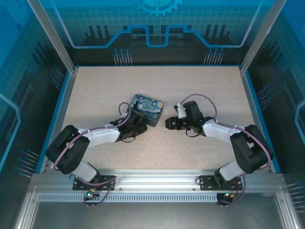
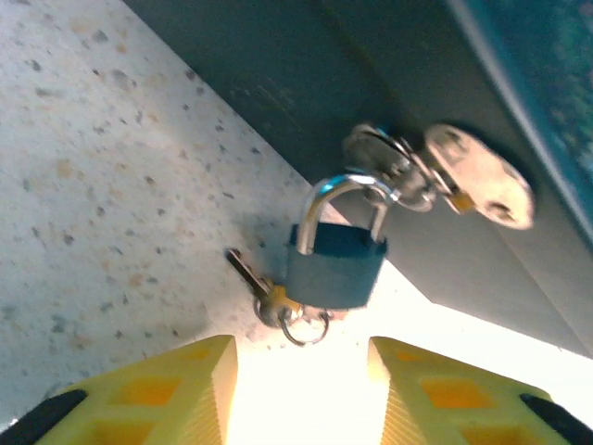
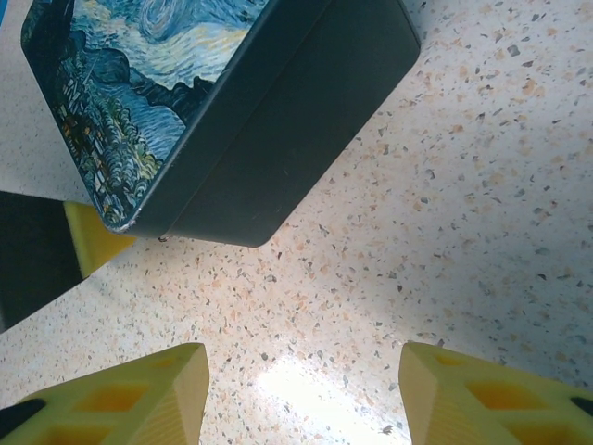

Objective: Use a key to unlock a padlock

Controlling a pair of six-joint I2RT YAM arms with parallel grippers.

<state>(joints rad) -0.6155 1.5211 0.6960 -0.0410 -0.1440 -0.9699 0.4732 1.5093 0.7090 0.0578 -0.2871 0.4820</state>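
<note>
top view: i see the tin (image 1: 147, 109) mid-frame on the worktop (image 1: 200, 86), my left claw (image 1: 137, 124) at its lower edge, my right claw (image 1: 169, 123) just right of it.

left wrist: the padlock (image 2: 335, 267) hangs centre-frame from the tin's hasp (image 2: 398, 171), the key (image 2: 248, 273) at its lower left on the worktop. my left claw is spread, gripping nothing.

right wrist: my right claw is spread wide over the worktop, tin at upper left.

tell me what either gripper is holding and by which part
Nothing: left gripper open, short of the padlock; right gripper open over the table.
</note>
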